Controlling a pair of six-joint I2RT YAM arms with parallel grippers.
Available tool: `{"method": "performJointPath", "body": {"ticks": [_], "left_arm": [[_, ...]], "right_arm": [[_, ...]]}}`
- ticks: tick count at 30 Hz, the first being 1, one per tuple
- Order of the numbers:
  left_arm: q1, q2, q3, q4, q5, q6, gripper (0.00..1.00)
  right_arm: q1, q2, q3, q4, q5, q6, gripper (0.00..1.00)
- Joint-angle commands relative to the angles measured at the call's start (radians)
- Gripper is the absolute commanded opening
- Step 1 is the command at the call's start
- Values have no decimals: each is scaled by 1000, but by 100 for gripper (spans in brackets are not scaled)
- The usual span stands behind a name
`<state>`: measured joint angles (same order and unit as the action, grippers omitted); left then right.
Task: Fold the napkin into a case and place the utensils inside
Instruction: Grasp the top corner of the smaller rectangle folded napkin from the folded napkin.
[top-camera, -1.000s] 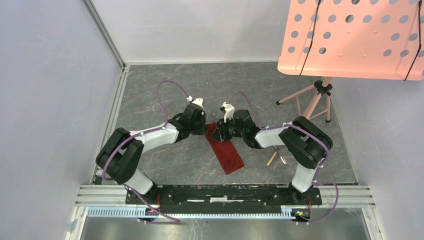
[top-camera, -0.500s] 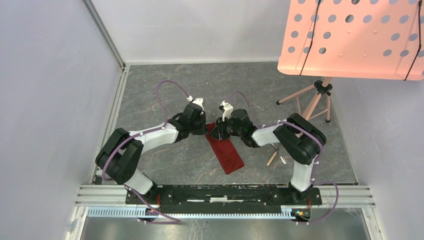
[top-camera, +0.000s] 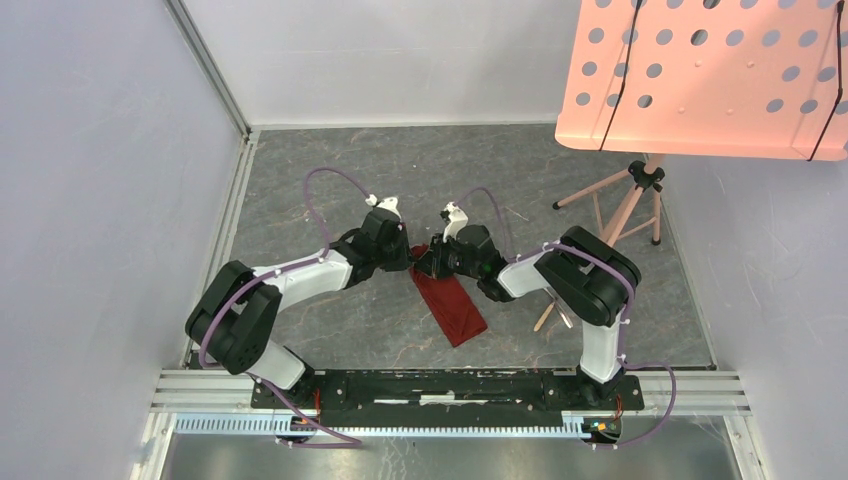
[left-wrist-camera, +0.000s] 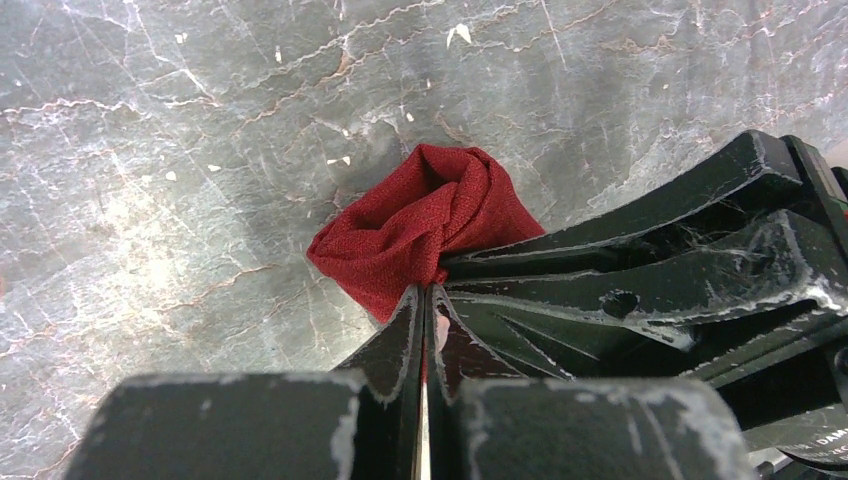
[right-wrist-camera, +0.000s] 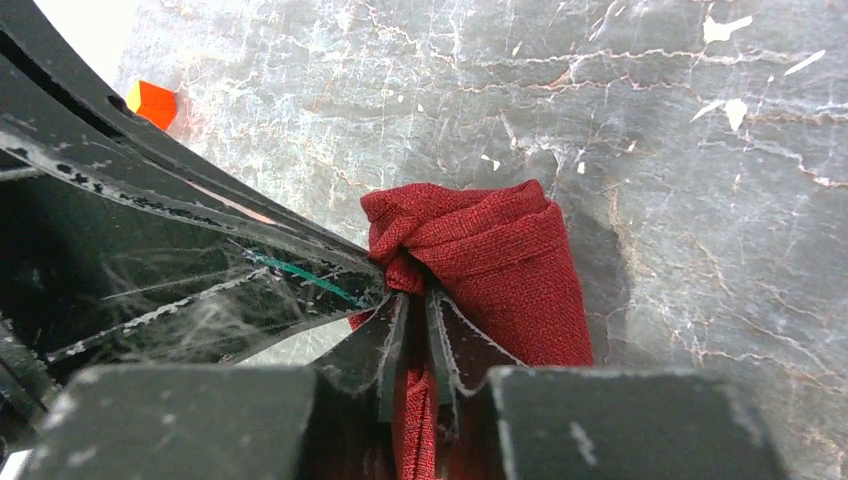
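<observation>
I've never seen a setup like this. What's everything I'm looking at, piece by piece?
napkin: one, dark red, table centre, far end bunched
utensils: count unclear, pale, right of napkin, partly hidden
table: one, grey marbled, under everything
stand: one, pink, holed board on tripod, far right
cables: two, purple, one along each arm
left arm: one, black and white, reaching to napkin
right arm: one, black and white, reaching to napkin
left gripper: one, black, shut on napkin
right gripper: one, black, shut on napkin

Grey veined tabletop, pale walls, pink perforated stand far right.
</observation>
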<state>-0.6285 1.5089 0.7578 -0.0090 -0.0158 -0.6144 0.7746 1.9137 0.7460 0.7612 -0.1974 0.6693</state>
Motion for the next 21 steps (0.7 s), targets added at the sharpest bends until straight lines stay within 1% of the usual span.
{"method": "performJointPath", "body": {"ticks": [1, 2, 3, 5, 9, 11, 17, 19, 21], "left_arm": [[5, -29, 3, 14, 28, -54, 2], [11, -33, -1, 14, 27, -53, 2], [16, -37, -4, 15, 25, -50, 2], [29, -47, -11, 14, 26, -40, 2], [44, -52, -11, -16, 33, -18, 2], [47, -51, -12, -14, 41, -15, 2], [48, -55, -15, -16, 44, -6, 2], [47, -57, -15, -16, 46, -3, 2], [49, -58, -13, -17, 46, -4, 2]], "right_arm": [[12, 3, 41, 62, -115, -16, 21], [9, -3, 23, 70, -130, -24, 27], [7, -11, 7, 79, -153, -28, 31], [-2, -31, -12, 74, -196, -41, 36], [-25, -85, -43, 18, -220, -70, 48], [-47, -111, -56, -5, -219, -71, 50], [-95, -134, -63, -17, -250, -70, 51], [-95, -113, -49, -15, -254, -63, 49], [-95, -85, -32, 4, -265, -48, 44]]}}
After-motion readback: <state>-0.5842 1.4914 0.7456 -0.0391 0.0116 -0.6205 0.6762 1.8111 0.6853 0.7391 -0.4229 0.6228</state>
